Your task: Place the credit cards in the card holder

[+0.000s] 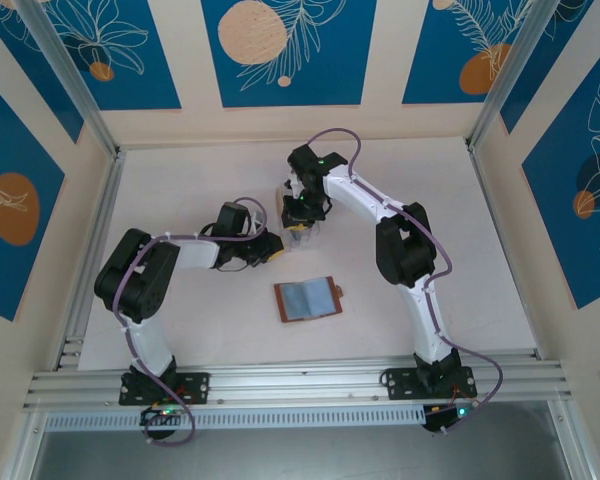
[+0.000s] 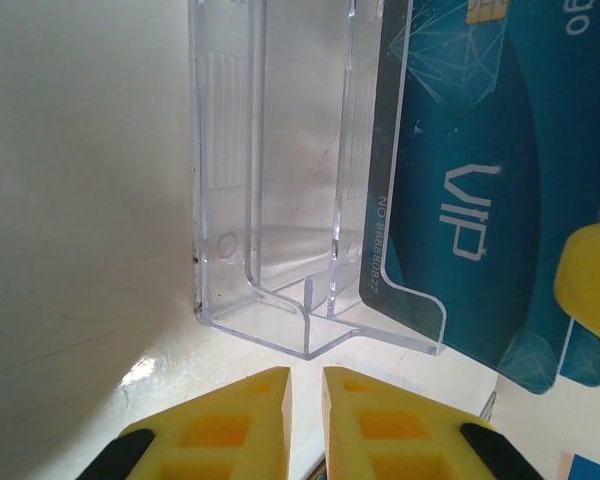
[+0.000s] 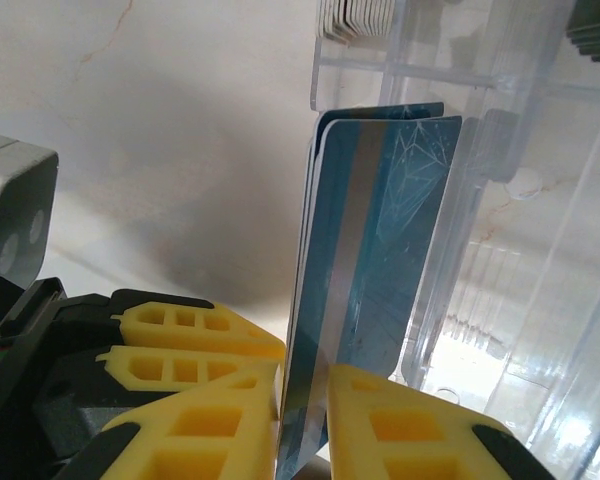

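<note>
The card holder (image 1: 308, 298) lay open on the table (image 1: 190, 175), pale pockets up, between the two arms and well apart from both pincers. Beyond it stood a clear rack (image 1: 302, 236) with the right pincer (image 1: 300, 212) directly over it. In the right wrist view that pincer (image 3: 302, 385) had its yellow fingers (image 3: 410, 425) closing on either side of the teal credit cards (image 3: 380, 220) (more than one edge showed, though how many I could not tell), which stood upright in the clear rack (image 3: 500, 200). The left pincer (image 2: 307, 385) hovered just beside the rack (image 2: 270, 200), its fingers drawn together to a thin slit with nothing between them. From there a teal card marked VIP (image 2: 480, 200) could be seen in the slot.
</note>
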Controlling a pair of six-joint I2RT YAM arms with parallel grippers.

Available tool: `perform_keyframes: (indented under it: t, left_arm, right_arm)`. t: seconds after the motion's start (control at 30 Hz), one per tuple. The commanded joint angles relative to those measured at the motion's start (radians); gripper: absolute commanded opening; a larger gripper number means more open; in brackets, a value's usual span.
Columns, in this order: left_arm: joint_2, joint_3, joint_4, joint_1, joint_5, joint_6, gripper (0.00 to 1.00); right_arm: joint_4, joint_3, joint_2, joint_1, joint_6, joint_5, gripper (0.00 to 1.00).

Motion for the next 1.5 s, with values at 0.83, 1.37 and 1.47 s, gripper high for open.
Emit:
perform_keyframes:
  t: [0.83, 1.37, 1.47]
  left_arm:
    - [0.027, 0.008, 0.015, 0.014, 0.011, 0.003, 0.14]
    - [-0.062, 0.017, -0.09, 0.021, -0.012, 0.06, 0.14]
    - [-0.113, 0.014, -0.147, 0.027, -0.025, 0.083, 0.14]
  right_arm:
    - [-0.024, -0.003, -0.071, -0.012, -0.009, -0.04, 0.13]
    - [-0.068, -0.011, -0.145, -0.01, 0.003, 0.119, 0.05]
    - [-0.073, -0.016, -0.155, -0.01, 0.006, 0.137, 0.02]
